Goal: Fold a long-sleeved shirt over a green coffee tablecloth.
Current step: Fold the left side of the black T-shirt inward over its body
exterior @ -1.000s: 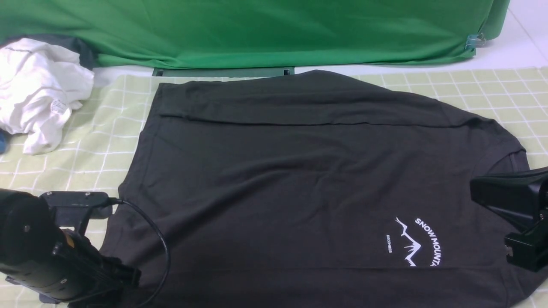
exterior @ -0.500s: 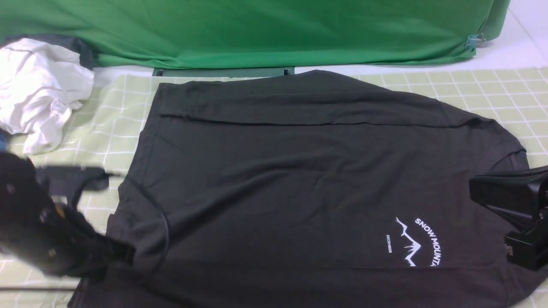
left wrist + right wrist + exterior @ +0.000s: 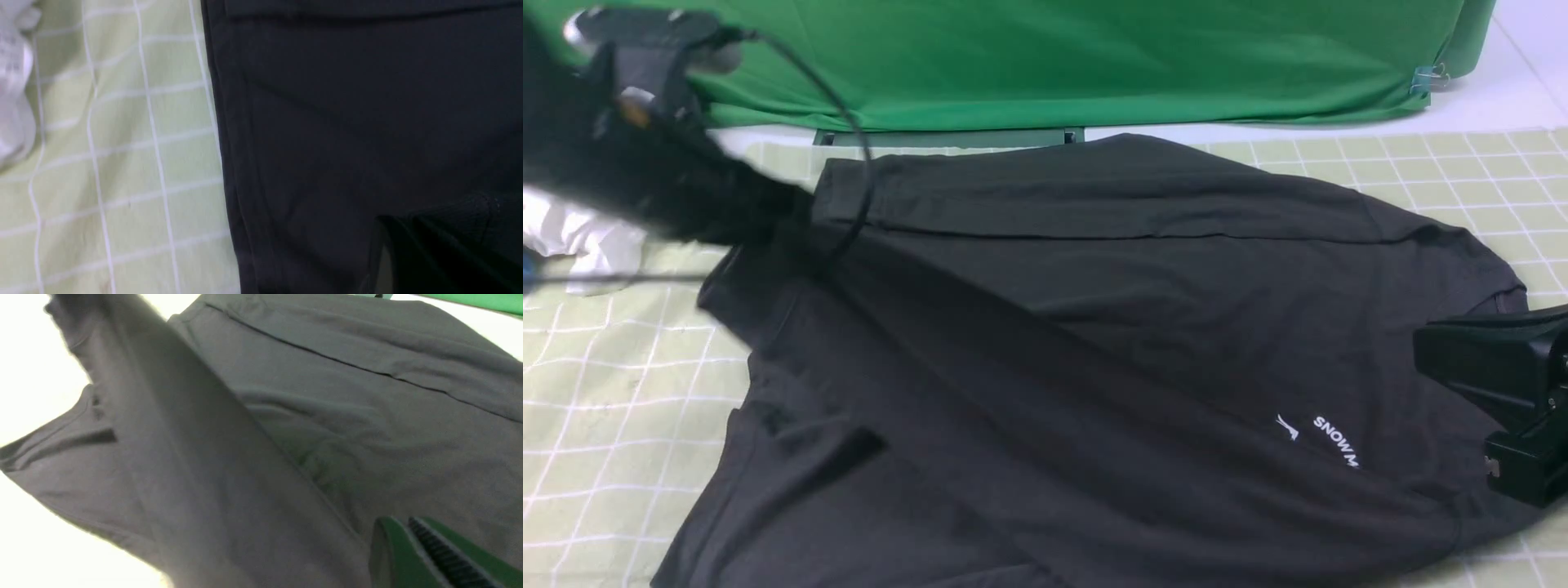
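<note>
The long-sleeved shirt (image 3: 1094, 327) (image 3: 347, 102) (image 3: 327, 416) is black and lies spread over the green coffee tablecloth (image 3: 605, 392) (image 3: 122, 163), pale green with a white grid. My left gripper (image 3: 776, 208) (image 3: 400, 228) is shut on the shirt's left edge and holds it raised at the far left. A long ridge of cloth runs from there towards the chest. A fold partly covers the white print (image 3: 1331, 437). At the right edge my right gripper (image 3: 1421, 359) (image 3: 398, 520) is held high over the shoulder area, its green jaws together with no cloth seen between them.
A crumpled white garment (image 3: 588, 237) (image 3: 12, 102) lies at the far left, partly behind my left arm. A bright green backdrop cloth (image 3: 1054, 57) hangs along the back, with a clip (image 3: 1425, 77) at its right end.
My left gripper shut on the shirt's near-left edge and swung up and away with it, lifting that side into a diagonal fold over part of the print. The right arm stayed put.
</note>
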`<state>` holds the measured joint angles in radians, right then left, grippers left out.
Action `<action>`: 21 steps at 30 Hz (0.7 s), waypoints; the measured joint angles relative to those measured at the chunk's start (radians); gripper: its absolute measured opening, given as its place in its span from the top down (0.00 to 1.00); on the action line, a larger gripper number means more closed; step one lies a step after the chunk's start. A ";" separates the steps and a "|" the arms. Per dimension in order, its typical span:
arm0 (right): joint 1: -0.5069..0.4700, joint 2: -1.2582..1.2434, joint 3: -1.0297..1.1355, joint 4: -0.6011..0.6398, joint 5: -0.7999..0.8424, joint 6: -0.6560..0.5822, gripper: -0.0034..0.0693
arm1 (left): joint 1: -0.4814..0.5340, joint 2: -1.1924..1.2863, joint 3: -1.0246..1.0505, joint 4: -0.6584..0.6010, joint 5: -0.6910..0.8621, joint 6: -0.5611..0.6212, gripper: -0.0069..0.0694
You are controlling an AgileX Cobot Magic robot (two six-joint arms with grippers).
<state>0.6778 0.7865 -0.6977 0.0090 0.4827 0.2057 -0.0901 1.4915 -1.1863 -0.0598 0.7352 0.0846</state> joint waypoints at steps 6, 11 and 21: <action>0.000 0.000 0.000 0.000 0.000 0.022 0.87 | 0.000 0.207 -0.149 0.113 -0.007 -0.058 0.89; 0.000 0.000 0.000 0.000 0.000 0.024 0.86 | 0.000 0.311 -0.237 0.166 -0.004 -0.112 0.89; 0.000 0.000 0.000 0.000 0.001 0.046 0.84 | 0.000 0.415 -0.278 0.067 -0.023 0.029 0.86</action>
<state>0.6778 0.7865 -0.6977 0.0090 0.4837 0.2513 -0.0901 1.9064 -1.4647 0.0072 0.7120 0.1141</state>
